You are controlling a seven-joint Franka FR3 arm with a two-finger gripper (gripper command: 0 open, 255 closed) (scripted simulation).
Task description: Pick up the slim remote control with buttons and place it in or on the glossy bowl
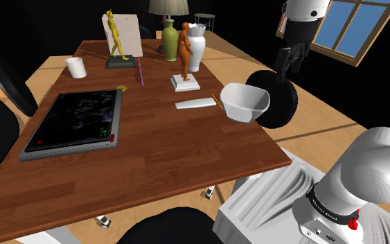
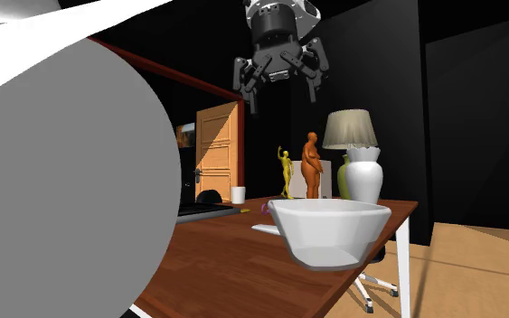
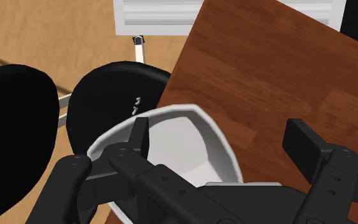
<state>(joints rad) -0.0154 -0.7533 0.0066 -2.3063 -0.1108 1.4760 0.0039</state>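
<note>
Two black fingers [image 3: 139,137] of the claw [image 2: 284,95] stand wide apart, empty, high above the wooden table [image 1: 172,145]. Reading the shoulder view from its left, a dark flat panel [image 1: 75,121] lies farthest from the claw, with a white cup [image 1: 75,67] beyond it. Nearer come a yellow figurine [image 1: 115,38], a green vase [image 1: 170,40], an orange figurine [image 1: 184,52] and a white vase [image 1: 196,47], all upright and well below the claw. The remote [image 1: 195,104], slim and drawn white, lies flat on the table, below the claw and off to that view's left, just beside the bowl [image 1: 245,102]. The white bowl sits at the table's edge, almost straight beneath the parted fingers in the wrist view, with a black chair [image 1: 278,100] next to it.
</note>
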